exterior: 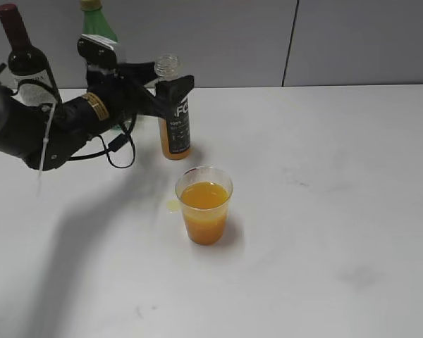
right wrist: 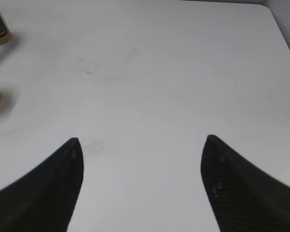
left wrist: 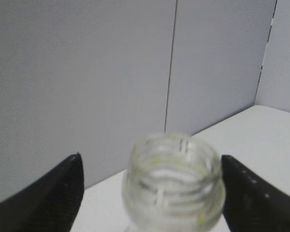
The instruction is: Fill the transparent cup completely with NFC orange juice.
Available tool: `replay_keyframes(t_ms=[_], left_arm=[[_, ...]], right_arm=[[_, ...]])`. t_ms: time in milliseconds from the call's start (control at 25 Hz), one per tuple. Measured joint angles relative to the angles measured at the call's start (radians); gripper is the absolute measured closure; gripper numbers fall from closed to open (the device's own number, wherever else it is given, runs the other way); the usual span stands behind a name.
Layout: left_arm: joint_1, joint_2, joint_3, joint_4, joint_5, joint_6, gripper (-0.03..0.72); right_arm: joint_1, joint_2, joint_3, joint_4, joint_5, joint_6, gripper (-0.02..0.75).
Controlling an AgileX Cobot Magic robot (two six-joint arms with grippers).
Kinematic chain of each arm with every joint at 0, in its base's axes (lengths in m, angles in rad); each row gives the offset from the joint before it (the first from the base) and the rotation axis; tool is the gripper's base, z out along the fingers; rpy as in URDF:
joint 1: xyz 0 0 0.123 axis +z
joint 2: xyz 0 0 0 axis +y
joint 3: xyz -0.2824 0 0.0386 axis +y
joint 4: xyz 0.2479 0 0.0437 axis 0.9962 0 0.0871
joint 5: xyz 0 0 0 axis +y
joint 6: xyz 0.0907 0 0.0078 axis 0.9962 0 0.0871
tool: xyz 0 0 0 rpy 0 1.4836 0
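The transparent cup [exterior: 204,204] stands nearest the camera in the exterior view, upright on the white table [exterior: 324,211], with opaque orange liquid up to a level a little under its rim; I judge it nearly but not completely full. A small yellowish spot [exterior: 172,205] lies on the table touching its left side.

Behind the cup, and slightly left of it, the NFC bottle [exterior: 175,116] stands upright, uncapped, long axis vertical, with orange juice visible only in its lower part. The left gripper [left wrist: 150,188] sits around its neck: in the left wrist view the 2 fingers flank the threaded mouth with a gap on the left side only, so the jaws stand wide and not clamped.

The right gripper [right wrist: 142,183] hangs spread wide over bare table, holding nothing.

The left arm is clearly the nearer; the cup lies forward of its bottle, toward the camera.

Farthest back stand a dark wine bottle [exterior: 22,53] and a green bottle [exterior: 97,24].
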Motion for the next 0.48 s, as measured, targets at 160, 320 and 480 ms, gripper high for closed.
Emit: replay_keyframes(t_ms=[160, 320, 480], left_arm=[[0.0, -0.066, -0.003, 0.013, -0.004, 0.0, 0.024], [0.0, -0.137, -0.005, 0.02, 0.001, 0.0, 0.025], [0.0, -0.239, 0.008, 0.024, 0.079, 0.0, 0.035]], right_arm=[[0.0, 0.0, 0.0, 0.0, 0.0, 0.0, 0.15], [0.0, 0.0, 0.0, 0.0, 0.0, 0.0, 0.15], [0.0, 0.0, 0.0, 0.0, 0.0, 0.0, 0.15]])
